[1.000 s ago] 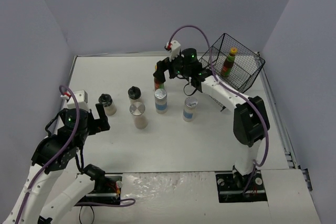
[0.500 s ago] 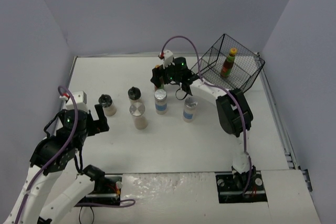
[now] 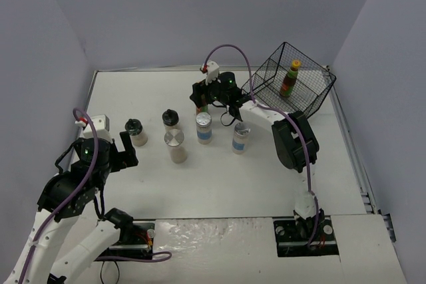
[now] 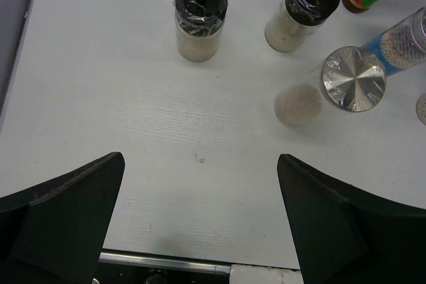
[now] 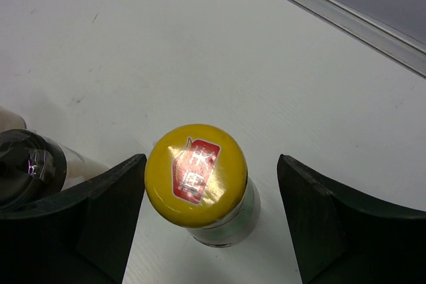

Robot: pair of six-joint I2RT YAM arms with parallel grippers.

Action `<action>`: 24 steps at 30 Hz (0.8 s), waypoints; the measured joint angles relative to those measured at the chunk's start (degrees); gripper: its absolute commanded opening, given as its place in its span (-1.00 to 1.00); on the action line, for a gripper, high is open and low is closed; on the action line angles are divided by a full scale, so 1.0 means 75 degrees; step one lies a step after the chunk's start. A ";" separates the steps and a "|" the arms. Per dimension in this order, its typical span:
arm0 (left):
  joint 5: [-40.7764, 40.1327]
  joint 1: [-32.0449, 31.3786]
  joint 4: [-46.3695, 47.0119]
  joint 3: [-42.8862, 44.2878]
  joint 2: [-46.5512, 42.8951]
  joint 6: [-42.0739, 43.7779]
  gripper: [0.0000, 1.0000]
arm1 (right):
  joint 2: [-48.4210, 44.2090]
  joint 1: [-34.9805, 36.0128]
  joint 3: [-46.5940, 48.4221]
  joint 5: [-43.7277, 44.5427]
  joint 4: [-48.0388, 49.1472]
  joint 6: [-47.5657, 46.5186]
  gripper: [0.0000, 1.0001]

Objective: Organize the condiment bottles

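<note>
Seven condiment bottles show in the top view. One dark sauce bottle [image 3: 289,79] with a yellow cap stands inside the black wire basket [image 3: 316,94] at the upper right. The second sauce bottle [image 5: 196,176] stands on the table [image 3: 219,177] at upper centre, between the fingers of the right gripper [image 5: 212,161]. Its jaws are partly open, one finger just beside the yellow cap and the other with a clear gap, so nothing is gripped. Below it stand a blue-labelled jar [image 3: 204,128], a second jar [image 3: 240,139] and a third jar [image 3: 175,145], all silver-lidded. Two black-capped shakers [image 3: 136,132] stand left of centre. The left gripper [image 4: 201,161] hangs at lower left, spread wide and empty.
</note>
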 measured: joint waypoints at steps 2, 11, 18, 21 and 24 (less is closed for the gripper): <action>-0.0003 0.0000 0.0000 0.0000 0.0009 -0.0003 0.94 | 0.0000 0.0000 0.0000 0.0039 0.0008 0.0002 0.25; 0.0000 0.0000 0.0002 0.0000 0.0060 -0.0003 0.94 | -0.0002 0.0000 -0.0009 0.0237 0.0120 -0.0021 -0.75; 0.0021 0.0000 0.0019 0.0000 0.0073 -0.0003 0.94 | -0.0105 0.0000 -0.0008 0.0332 -0.0077 -0.0046 -1.00; 0.0018 0.0000 0.0042 0.0000 0.0099 -0.0001 0.94 | -0.0304 0.0000 0.0039 0.0347 -0.0565 -0.0082 -1.00; 0.0018 0.0000 0.0100 0.0000 0.0139 0.0000 0.94 | -0.0616 0.0000 0.0282 0.0424 -0.1172 -0.0170 -1.00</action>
